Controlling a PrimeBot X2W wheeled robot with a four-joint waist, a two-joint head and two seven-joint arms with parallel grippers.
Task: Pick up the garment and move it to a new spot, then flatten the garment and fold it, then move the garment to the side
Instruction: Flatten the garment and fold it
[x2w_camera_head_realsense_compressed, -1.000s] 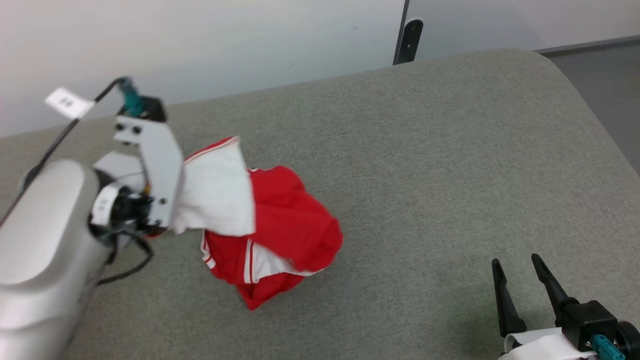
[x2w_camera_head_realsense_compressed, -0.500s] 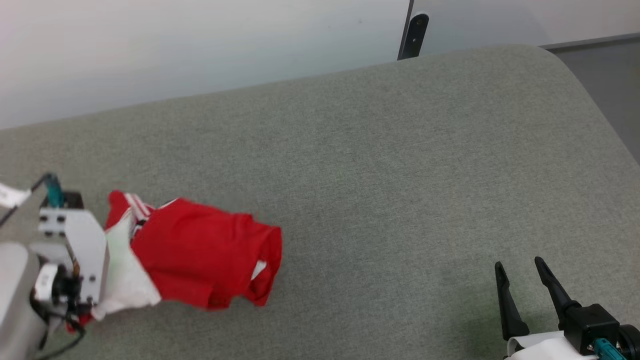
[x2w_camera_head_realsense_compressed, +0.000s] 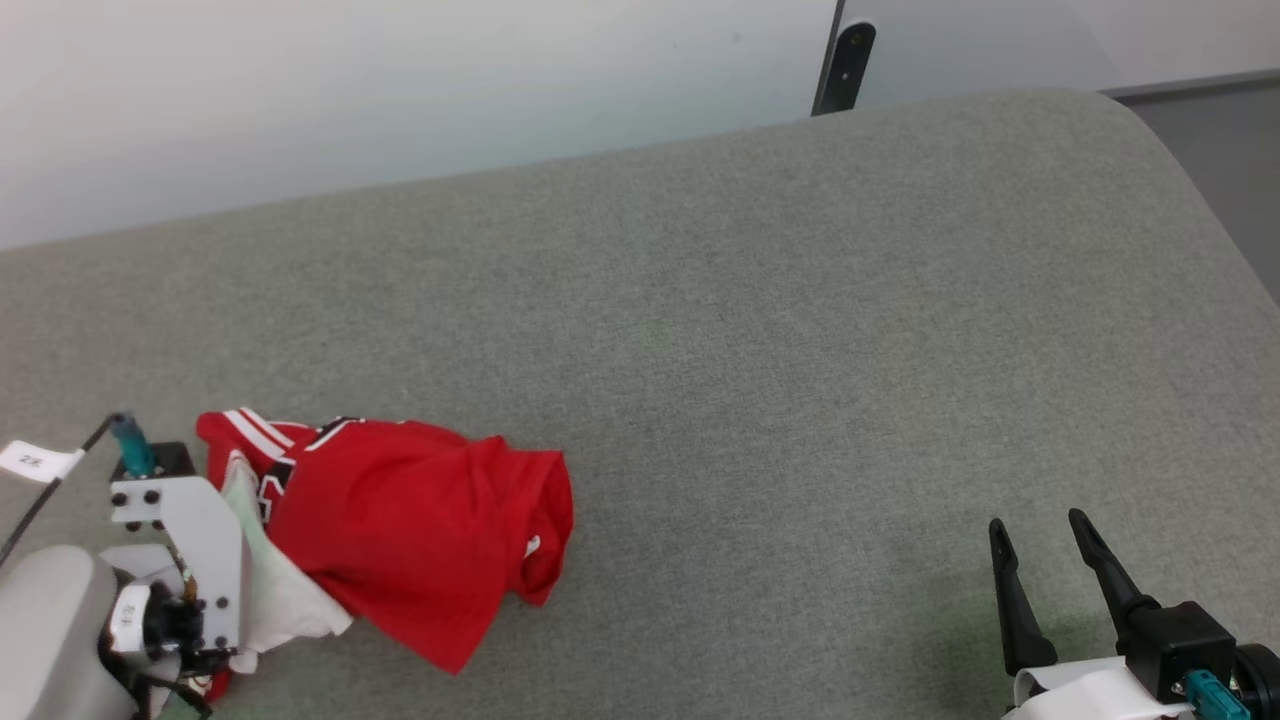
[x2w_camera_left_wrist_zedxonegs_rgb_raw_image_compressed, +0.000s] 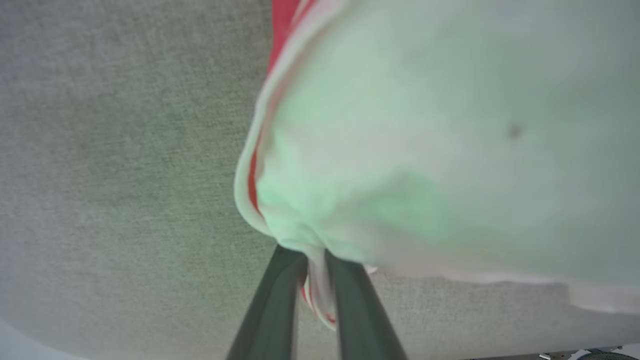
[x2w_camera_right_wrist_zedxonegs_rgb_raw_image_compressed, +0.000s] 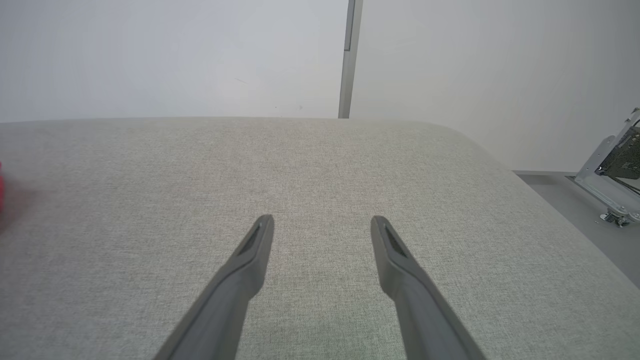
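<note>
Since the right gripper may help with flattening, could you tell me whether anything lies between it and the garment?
Nothing visible does: bare grey surface separates the open right gripper from the garment, which the left gripper pinches by white fabric.

Lab-like room: bare white wall (x2w_camera_right_wrist_zedxonegs_rgb_raw_image_compressed: 150, 50), grey fabric-covered table (x2w_camera_head_realsense_compressed: 800, 300), exposed circuit board (x2w_camera_right_wrist_zedxonegs_rgb_raw_image_compressed: 627, 162).
</note>
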